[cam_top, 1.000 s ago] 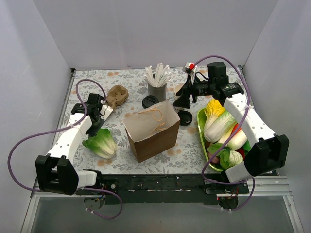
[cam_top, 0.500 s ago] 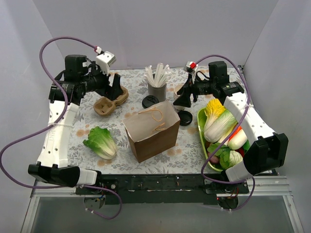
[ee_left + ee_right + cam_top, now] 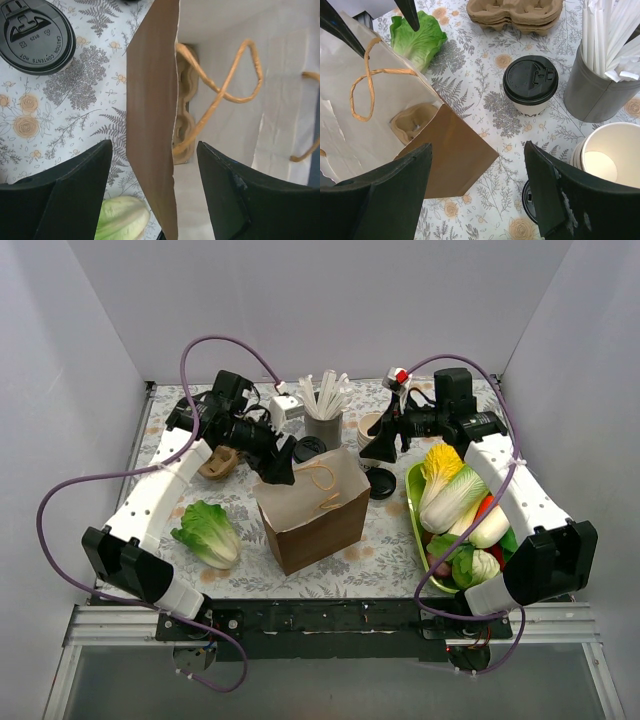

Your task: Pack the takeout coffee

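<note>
The takeout coffee (image 3: 309, 449), a cream cup with a black lid, stands upright behind the brown paper bag (image 3: 310, 505). It also shows in the right wrist view (image 3: 530, 85) and in the left wrist view (image 3: 36, 35). My left gripper (image 3: 283, 465) is open, and its fingers straddle the bag's back wall (image 3: 152, 150) without closing on it. A cardboard cup carrier (image 3: 185, 100) lies inside the bag. My right gripper (image 3: 378, 445) is open and empty above the bag's back right corner (image 3: 477, 150), to the right of the coffee.
A grey cup of white sticks (image 3: 323, 425) and stacked lidless cups (image 3: 372, 428) stand near the coffee. A loose black lid lies right of the bag. A stack of carriers (image 3: 220, 460) and a lettuce (image 3: 208, 533) are at the left. A green tray (image 3: 413, 510) of vegetables is at the right.
My left arm rose from the table's left to the carrier stack, then swung right to the bag's back wall. The right arm has hardly moved.
</note>
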Tool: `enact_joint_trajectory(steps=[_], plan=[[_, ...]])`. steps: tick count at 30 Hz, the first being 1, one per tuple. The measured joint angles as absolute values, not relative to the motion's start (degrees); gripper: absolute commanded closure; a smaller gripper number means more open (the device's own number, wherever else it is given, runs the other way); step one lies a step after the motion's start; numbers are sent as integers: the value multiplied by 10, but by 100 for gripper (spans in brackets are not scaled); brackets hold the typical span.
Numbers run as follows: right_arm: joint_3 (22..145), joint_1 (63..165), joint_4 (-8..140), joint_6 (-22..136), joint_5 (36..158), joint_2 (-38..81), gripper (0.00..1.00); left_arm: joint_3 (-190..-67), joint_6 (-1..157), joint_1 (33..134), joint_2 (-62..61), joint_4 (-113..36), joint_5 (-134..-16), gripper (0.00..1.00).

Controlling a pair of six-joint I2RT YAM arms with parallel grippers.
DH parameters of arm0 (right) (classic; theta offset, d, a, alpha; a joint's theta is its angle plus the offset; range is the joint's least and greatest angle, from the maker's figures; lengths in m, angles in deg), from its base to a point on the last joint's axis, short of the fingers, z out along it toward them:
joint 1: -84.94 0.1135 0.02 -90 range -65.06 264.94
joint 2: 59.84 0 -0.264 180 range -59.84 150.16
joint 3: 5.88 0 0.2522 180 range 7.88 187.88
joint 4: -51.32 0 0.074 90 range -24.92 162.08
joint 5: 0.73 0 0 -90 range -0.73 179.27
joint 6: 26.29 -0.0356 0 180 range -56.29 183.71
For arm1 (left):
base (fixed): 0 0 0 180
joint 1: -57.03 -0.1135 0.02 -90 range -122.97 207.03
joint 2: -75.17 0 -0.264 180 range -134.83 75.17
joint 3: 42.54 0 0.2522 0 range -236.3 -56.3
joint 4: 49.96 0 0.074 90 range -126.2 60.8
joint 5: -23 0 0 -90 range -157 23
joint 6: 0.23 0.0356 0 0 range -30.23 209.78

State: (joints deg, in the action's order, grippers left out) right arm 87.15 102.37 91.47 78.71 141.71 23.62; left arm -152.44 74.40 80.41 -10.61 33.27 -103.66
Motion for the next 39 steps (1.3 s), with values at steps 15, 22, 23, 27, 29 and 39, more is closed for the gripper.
enact_joint_trajectory(steps=[15, 22, 23, 27, 29, 39], plan=[[864, 1022, 917, 807, 1412, 235, 19, -1520, 846, 819, -81, 392, -935, 100], [859, 1022, 923, 835, 1405, 244, 20, -1520, 962, 819, 19, 406, -856, 100], [859, 1022, 924, 837, 1405, 248, 20, -1520, 975, 819, 33, 406, -850, 100], [862, 1022, 932, 847, 1404, 271, 20, -1480, 1022, 820, 79, 398, -839, 100], [866, 1022, 936, 850, 1404, 282, 20, -1435, 1046, 824, 101, 399, -838, 100], [869, 1023, 941, 862, 1396, 290, 21, -1305, 1134, 837, 231, 392, -843, 100]])
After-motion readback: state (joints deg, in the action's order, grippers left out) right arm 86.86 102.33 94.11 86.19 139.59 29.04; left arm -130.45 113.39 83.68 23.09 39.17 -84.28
